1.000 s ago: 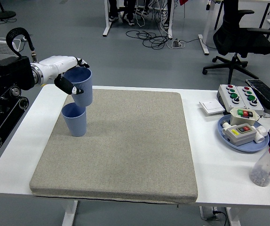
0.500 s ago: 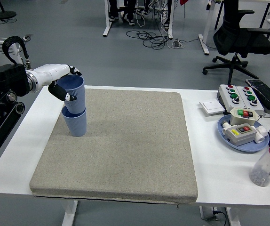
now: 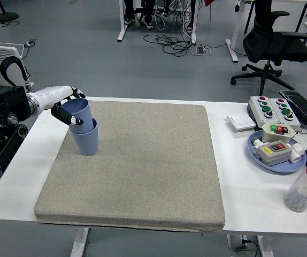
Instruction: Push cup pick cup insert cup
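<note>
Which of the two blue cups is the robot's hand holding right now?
The upper cup, tilted and partly nested inside the other. The left hand grips its rim. The lower cup stands upright on the grey mat, untouched by the hand.

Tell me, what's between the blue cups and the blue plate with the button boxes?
Only bare grey mat and a strip of white table lie between the cups and the plate, in the head view.

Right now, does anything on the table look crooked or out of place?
Yes. The upper cup, held by the left hand, leans left inside the lower cup on the mat, not seated straight.
</note>
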Available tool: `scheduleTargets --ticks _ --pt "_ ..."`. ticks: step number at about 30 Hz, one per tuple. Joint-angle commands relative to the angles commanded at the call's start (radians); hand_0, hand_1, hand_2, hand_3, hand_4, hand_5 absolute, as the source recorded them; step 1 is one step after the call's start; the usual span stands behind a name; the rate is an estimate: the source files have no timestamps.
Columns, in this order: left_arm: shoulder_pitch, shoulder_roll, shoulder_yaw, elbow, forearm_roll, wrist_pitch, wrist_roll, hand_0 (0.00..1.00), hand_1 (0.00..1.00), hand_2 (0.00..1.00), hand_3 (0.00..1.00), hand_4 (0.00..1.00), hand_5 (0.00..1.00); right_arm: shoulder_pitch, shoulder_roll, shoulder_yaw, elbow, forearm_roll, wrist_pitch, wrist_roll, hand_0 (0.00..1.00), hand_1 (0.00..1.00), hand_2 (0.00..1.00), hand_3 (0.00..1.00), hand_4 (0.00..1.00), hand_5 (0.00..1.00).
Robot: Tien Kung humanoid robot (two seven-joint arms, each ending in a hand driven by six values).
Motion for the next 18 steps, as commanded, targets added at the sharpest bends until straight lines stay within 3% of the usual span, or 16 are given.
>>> scheduleTargets --ticks 1,2,13,14,16,18 --pt "0.003 -0.002 -0.003 0.005 0.001 0.005 -0.003 0.719 0.833 0.902 0.922 0.965 0.515 0.000 0.000 0.000 0.000 0.000 0.000 0.000 0.726 0.662 0.669 0.585 0.101 0.539" --pt "0.006 -0.005 -0.006 0.012 0.002 0.016 -0.009 0.998 0.998 0.998 0.998 0.998 0.550 -0.001 0.000 -0.001 0.000 0.001 0.000 0.000 0.726 0.662 0.668 0.585 0.101 0.542" --pt "0.025 -0.012 -0.056 0.038 -0.005 0.108 -0.064 0.998 0.998 0.998 0.998 0.998 0.576 0.001 0.000 -0.003 0.000 0.005 -0.001 0.002 0.726 0.662 0.669 0.585 0.100 0.544" --pt "0.034 -0.009 -0.066 0.028 -0.015 0.146 -0.093 0.971 0.978 0.998 0.998 0.998 0.622 0.002 0.000 -0.002 0.000 0.006 -0.001 0.002 0.727 0.662 0.668 0.585 0.100 0.542" --pt "0.053 -0.009 -0.089 0.008 -0.049 0.200 -0.133 0.971 0.978 0.998 0.998 0.998 0.622 0.003 0.000 -0.003 0.000 0.006 0.000 0.002 0.727 0.662 0.668 0.585 0.100 0.542" --pt "0.085 -0.026 -0.141 -0.033 -0.113 0.277 -0.177 0.971 0.978 0.998 0.998 0.998 0.622 0.003 -0.001 0.001 0.000 0.007 0.000 0.003 0.727 0.662 0.668 0.585 0.100 0.542"
